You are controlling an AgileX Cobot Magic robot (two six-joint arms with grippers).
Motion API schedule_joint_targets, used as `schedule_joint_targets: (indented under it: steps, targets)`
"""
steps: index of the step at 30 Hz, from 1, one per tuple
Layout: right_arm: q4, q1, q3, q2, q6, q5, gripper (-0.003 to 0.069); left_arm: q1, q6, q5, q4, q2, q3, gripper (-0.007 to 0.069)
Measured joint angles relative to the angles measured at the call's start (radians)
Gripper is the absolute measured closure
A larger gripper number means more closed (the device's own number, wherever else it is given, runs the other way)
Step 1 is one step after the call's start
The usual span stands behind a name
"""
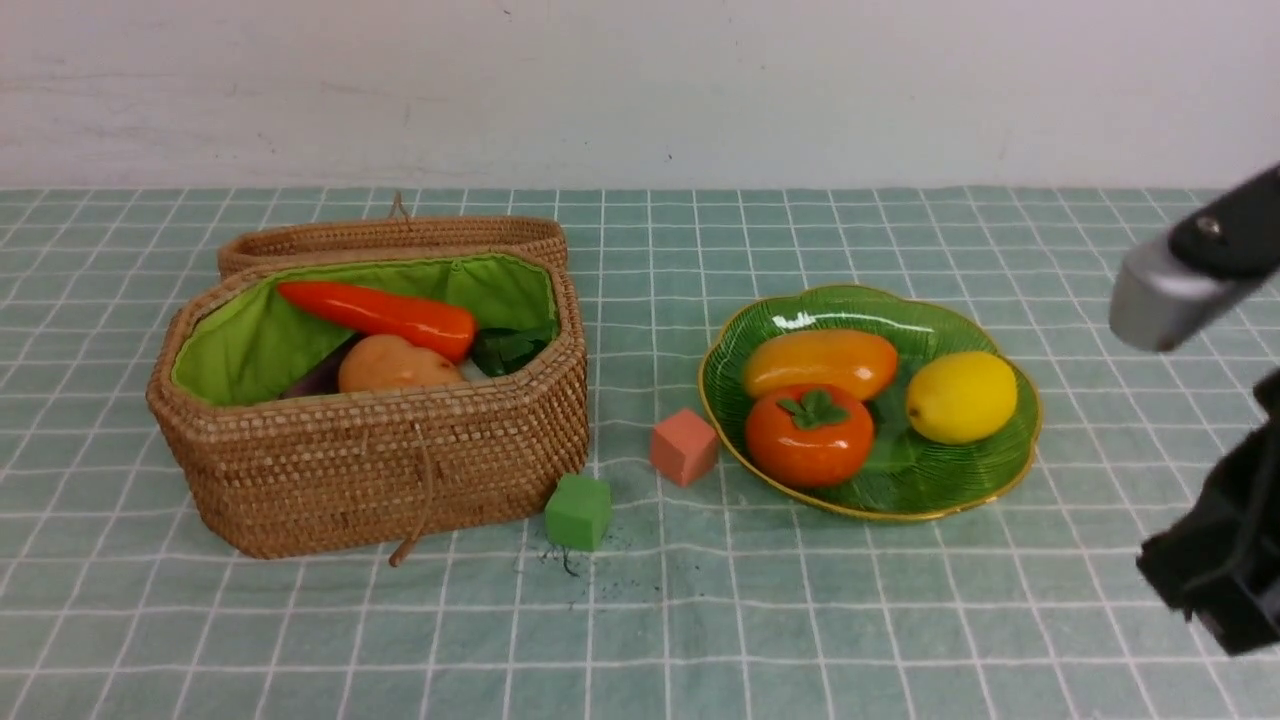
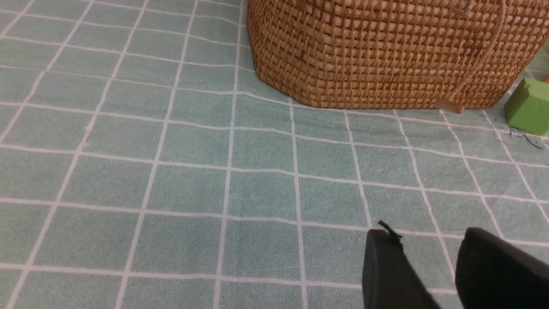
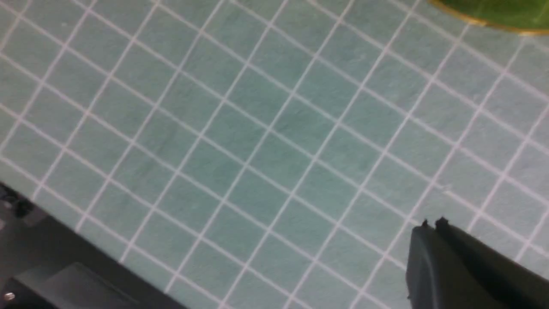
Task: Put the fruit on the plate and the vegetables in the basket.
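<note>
The persimmon, lemon and mango are contained on the green plate. Right fingers are found together, left fingers apart. Should the right arm be swung low, the plate's rim could be struck.

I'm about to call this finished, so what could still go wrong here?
The persimmon sits low by the plate's near rim, so a bump might roll it out. The right pincer, shut and empty, could clip the plate if it swung back.
</note>
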Motion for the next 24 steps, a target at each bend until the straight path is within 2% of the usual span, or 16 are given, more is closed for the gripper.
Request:
schedule_joint_targets:
  steps: [6,14,18,20,24]
  targets:
    - [0.104,0.0,0.054,-0.042,0.025,-0.007,0.0673,0.0,0.0,0.0,0.0,0.0,0.0,0.0386]
    - [0.11,-0.001,0.061,-0.063,0.024,-0.011,0.0671,0.0,0.0,0.0,0.0,0.0,0.0,0.0386]
    - [0.09,-0.045,0.064,-0.146,0.007,-0.037,0.0666,0.0,0.0,0.0,0.0,0.0,0.0,0.0386]
    - [0.079,-0.113,0.08,-0.219,0.007,-0.098,0.0665,0.0,0.0,0.0,0.0,0.0,0.0,0.0386]
    - [0.065,-0.308,0.209,-0.458,0.007,-0.285,0.0664,0.0,0.0,0.0,0.0,0.0,0.0,0.0386]
